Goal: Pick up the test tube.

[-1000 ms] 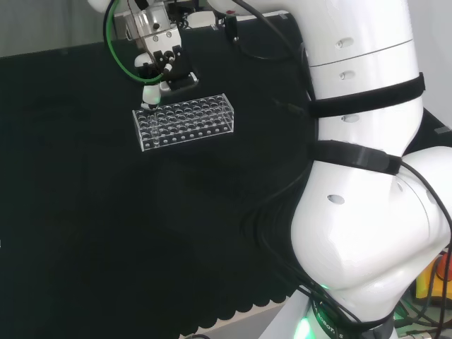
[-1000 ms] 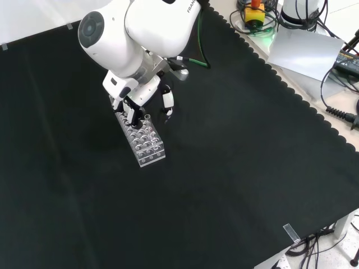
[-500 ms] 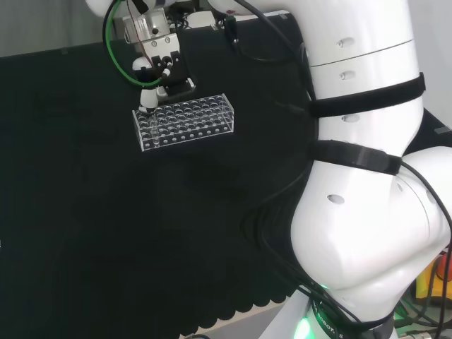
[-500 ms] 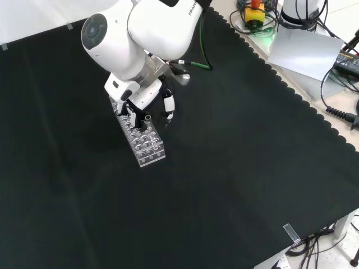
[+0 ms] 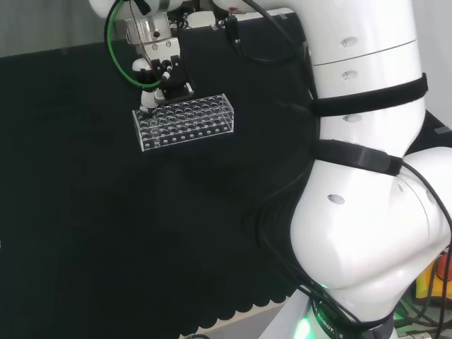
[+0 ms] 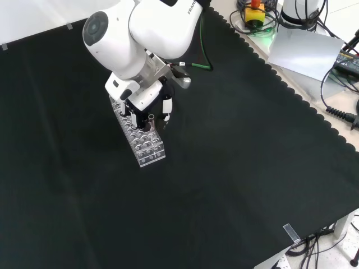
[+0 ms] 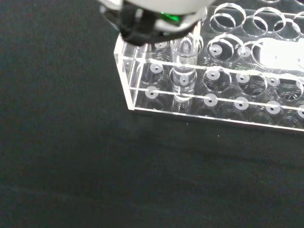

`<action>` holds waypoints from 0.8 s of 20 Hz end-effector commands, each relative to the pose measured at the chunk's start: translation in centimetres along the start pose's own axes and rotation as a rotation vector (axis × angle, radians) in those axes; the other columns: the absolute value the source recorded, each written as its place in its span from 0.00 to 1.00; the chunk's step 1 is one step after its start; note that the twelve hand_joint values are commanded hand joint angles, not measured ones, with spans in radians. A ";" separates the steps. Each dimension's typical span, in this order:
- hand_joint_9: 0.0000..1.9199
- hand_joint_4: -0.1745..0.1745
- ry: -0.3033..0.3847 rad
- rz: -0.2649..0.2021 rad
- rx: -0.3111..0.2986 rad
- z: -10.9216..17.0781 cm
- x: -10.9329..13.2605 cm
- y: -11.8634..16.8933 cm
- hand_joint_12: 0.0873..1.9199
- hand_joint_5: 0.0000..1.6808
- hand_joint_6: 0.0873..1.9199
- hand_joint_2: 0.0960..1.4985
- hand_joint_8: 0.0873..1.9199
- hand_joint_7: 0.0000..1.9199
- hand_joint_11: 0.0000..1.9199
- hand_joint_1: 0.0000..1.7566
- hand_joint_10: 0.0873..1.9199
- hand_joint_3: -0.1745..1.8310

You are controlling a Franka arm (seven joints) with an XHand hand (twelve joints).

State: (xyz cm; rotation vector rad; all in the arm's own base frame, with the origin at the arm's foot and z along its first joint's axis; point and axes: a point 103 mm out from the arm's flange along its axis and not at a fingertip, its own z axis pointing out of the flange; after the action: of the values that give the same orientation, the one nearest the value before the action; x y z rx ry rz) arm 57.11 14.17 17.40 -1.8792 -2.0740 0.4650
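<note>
Hand (image 6: 147, 102) reaches for the test tube (image 7: 184, 71) in the clear rack (image 5: 185, 121); wrist view shows its base among the holes

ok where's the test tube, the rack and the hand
test tube (image 7: 183, 61), wrist view, on its clear wall
rack (image 5: 205, 119), head view, on its top plate
hand (image 6: 147, 102), front view, on its black palm

The rack (image 5: 183, 121) stands on the surface (image 5: 85, 233), toward the far left in the head view and in the upper left part in the front view. My hand (image 5: 161, 73) is directly above the rack's left end in the head view. The test tube (image 7: 184, 71) stands upright in a hole near the rack's corner, under my hand.
</note>
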 end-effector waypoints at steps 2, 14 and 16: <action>0.80 0.00 0.121 0.062 -0.130 -0.6 -0.2 0.0 0.48 0.77 0.27 0.41 0.27 0.70 0.63 0.75 0.27 0.39; 0.85 0.00 0.252 0.101 -0.113 -2.2 -1.3 -0.1 0.41 0.77 0.07 0.53 0.34 0.70 0.68 0.75 0.27 0.24; 0.85 0.00 0.266 0.101 -0.110 -2.5 -1.5 -0.4 0.41 0.77 0.07 0.53 0.34 0.70 0.68 0.75 0.27 0.24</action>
State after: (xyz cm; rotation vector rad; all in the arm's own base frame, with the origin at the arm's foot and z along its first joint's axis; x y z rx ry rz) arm 58.04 13.32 18.90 -2.0081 -1.9099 0.1375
